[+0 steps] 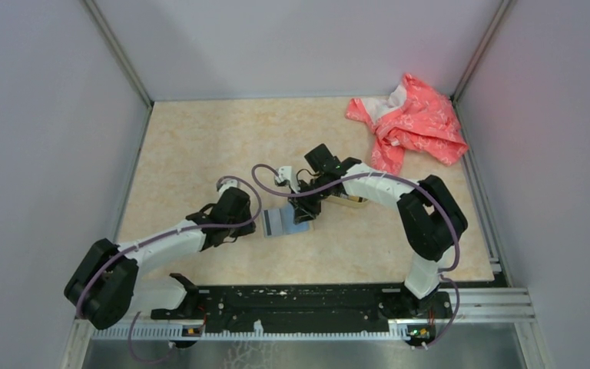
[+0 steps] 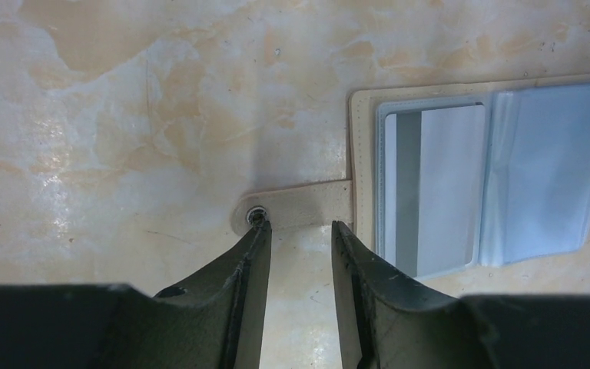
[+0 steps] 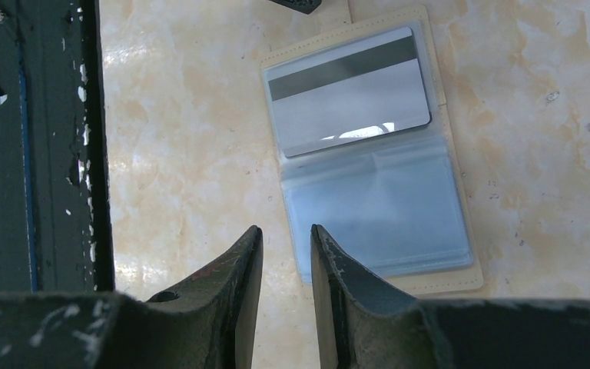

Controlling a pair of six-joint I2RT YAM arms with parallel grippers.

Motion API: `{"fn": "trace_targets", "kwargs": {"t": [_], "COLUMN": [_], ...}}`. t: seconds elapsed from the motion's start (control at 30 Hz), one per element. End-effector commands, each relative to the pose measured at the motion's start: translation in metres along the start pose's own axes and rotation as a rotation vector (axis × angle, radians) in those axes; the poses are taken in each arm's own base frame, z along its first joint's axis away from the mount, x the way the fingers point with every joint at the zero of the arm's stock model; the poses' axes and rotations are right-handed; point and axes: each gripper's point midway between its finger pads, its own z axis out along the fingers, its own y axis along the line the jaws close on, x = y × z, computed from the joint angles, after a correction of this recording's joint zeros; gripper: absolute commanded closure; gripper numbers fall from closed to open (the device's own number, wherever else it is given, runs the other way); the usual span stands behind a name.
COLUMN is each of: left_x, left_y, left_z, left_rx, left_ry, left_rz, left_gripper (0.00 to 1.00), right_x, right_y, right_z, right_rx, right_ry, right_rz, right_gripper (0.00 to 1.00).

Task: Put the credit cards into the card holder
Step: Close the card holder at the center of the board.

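The beige card holder (image 1: 283, 221) lies open and flat on the table between my two grippers. In the right wrist view the card holder (image 3: 461, 192) shows two clear sleeves. One credit card (image 3: 349, 92), pale grey with a dark stripe, sits in the far sleeve; the near sleeve (image 3: 380, 211) looks empty. In the left wrist view that credit card (image 2: 442, 192) shows in the sleeve nearest the snap strap (image 2: 307, 206). My left gripper (image 2: 299, 224) is open at the strap, one tip by the snap, with nothing between its fingers. My right gripper (image 3: 286, 229) is open, narrowly, at the holder's near corner, also with nothing between its fingers.
A crumpled pink cloth (image 1: 411, 123) lies at the back right corner. A tan object (image 1: 351, 200) shows partly under my right arm. The black base rail (image 3: 38, 146) runs along the table's near edge. Grey walls close the table on three sides.
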Motion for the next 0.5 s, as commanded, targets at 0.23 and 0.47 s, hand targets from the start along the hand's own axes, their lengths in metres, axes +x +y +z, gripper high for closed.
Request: {"fn": "trace_targets", "kwargs": {"t": [0.23,0.47], "left_x": [-0.008,0.003], "left_y": [0.003,0.014], "left_z": [-0.028,-0.017], "left_rx": [0.068,0.02], "left_ry": [-0.062,-0.046], "left_rz": [0.01,-0.02], "left_gripper": [0.46,0.46], "right_x": [-0.022,-0.02], "right_y": [-0.011,-0.012], "right_z": [-0.01,-0.009], "right_rx": [0.011,0.009], "right_ry": [-0.066,-0.061], "right_rz": [0.002,0.009], "right_gripper": [0.7,0.69]}}
